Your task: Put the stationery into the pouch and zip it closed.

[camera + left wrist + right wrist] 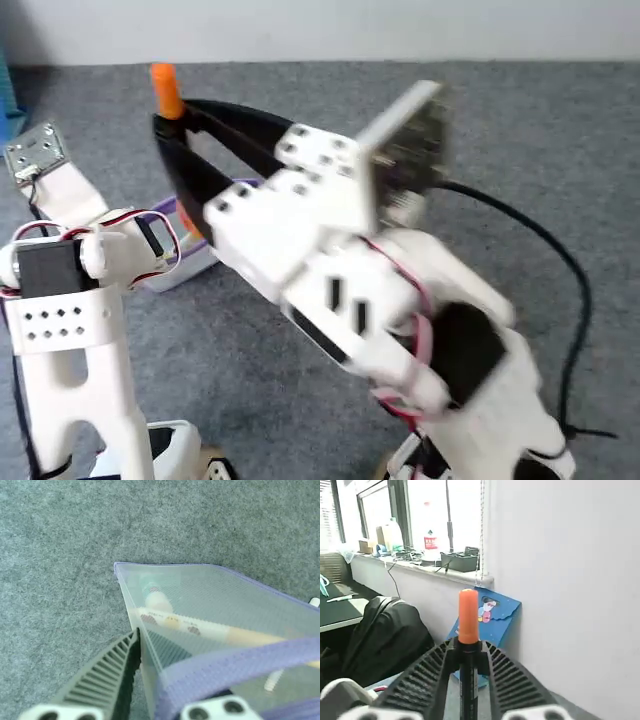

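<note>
Right gripper (468, 647): closed narrow on the black barrel of the orange-capped marker (468, 617); one ribbed finger (427, 672) pressed against each side of the barrel; held in the air over the far left part of the worktop (520, 130), close to the wall (330, 30).
Orange-capped marker: gripped just below the cap, with the orange cap clear past the fingertips; lifted off the worktop and well apart from the pouch; pointed toward the far edge in the high view.
Left gripper (137, 645): pinched on the side edge of the mesh pouch (215, 600), just below its corner; one ribbed finger lay against the outside of the mesh; the other was hidden behind the purple zip band (235, 662).
Mesh pouch: sat near the worktop's left edge, about midway between the near and far edges, beneath the left arm (70, 320); translucent white with purple trim; could not tell whether the zip was open.
Contents: a pale patterned pen (200, 628) lay lengthwise inside the pouch; a white-capped stick (157, 600) sat just beside it, nearer the corner.
Worktop: covered in grey felt-like cloth; carried a black cable (560, 260) looped across its right part.
Background: a blue folder (495, 612) leaned against the wall under a window sill.
</note>
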